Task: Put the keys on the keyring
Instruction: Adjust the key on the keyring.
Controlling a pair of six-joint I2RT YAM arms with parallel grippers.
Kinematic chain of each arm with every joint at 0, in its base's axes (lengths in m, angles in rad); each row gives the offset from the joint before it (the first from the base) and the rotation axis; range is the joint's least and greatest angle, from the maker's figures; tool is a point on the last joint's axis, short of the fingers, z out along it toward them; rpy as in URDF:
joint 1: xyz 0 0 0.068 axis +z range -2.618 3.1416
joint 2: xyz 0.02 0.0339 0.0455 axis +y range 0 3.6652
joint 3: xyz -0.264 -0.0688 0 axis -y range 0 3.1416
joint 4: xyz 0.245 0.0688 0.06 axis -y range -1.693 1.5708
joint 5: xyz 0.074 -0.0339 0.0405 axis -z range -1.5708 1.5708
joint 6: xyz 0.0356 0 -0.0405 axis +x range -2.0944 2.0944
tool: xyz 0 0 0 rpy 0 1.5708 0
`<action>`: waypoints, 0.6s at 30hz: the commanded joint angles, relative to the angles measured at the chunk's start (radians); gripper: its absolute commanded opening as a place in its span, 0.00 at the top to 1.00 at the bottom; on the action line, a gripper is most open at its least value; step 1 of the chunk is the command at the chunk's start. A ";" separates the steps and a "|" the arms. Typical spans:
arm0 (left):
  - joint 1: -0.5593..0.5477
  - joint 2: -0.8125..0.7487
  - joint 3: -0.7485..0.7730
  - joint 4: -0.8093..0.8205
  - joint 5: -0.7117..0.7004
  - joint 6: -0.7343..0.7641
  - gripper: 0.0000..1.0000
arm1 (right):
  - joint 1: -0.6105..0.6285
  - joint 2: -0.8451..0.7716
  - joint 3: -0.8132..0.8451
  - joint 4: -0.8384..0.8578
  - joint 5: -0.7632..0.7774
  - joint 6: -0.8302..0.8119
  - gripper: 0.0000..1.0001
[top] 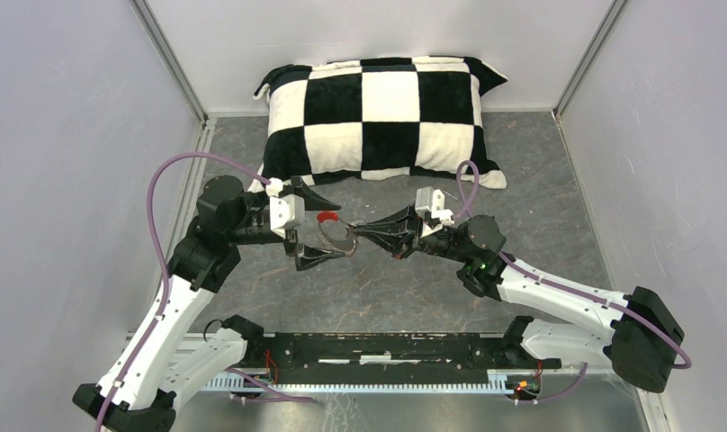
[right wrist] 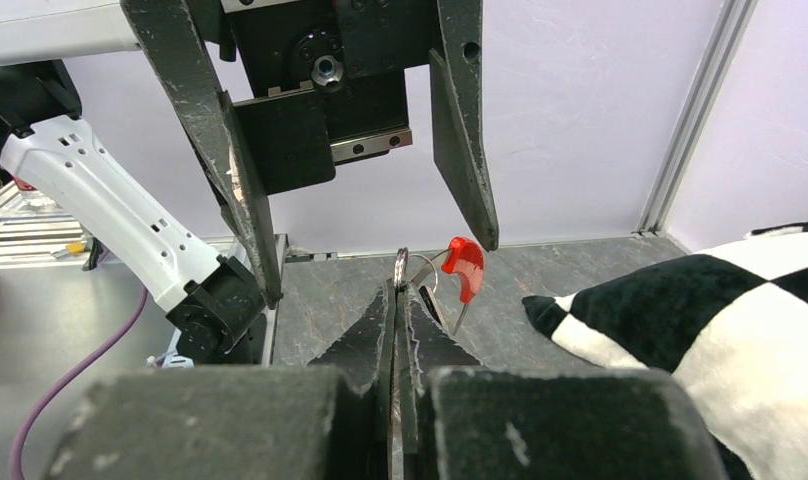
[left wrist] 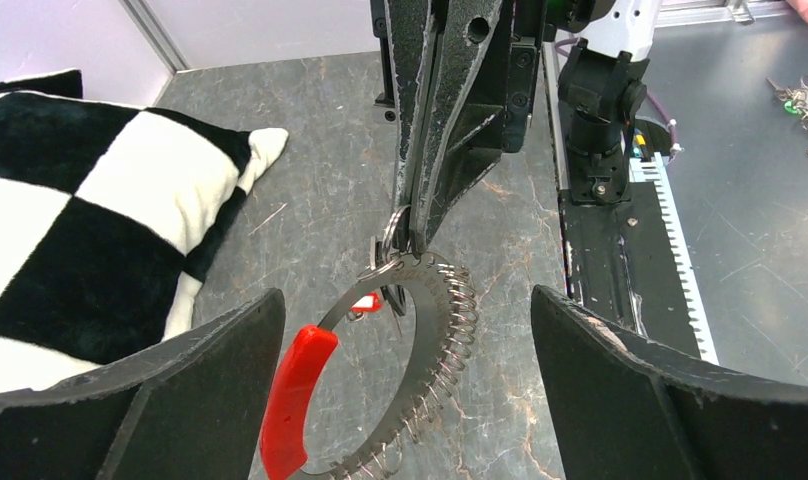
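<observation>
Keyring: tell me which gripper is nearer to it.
Right. The right gripper is shut on the keyring at its rim, holding it up. The left gripper is open, its fingers spread on either side of the ring without gripping it.

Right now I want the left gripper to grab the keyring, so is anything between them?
Nothing visible. The open left gripper straddles the keyring, which hangs from the shut right gripper; only air separates its jaws from the wire.

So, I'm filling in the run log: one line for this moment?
left claw: open, straddling keyring | right claw: shut on keyring | keyring: off table
</observation>
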 commanded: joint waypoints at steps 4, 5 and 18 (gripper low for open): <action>-0.004 -0.068 -0.055 0.093 -0.009 -0.069 0.01 | 0.001 -0.002 0.024 0.051 0.017 -0.018 1.00; -0.004 -0.075 -0.064 0.109 -0.016 -0.084 0.00 | 0.000 0.004 0.025 0.050 0.013 -0.015 1.00; -0.004 -0.087 -0.052 0.069 -0.066 -0.119 0.00 | 0.000 0.005 0.001 0.116 0.018 0.035 1.00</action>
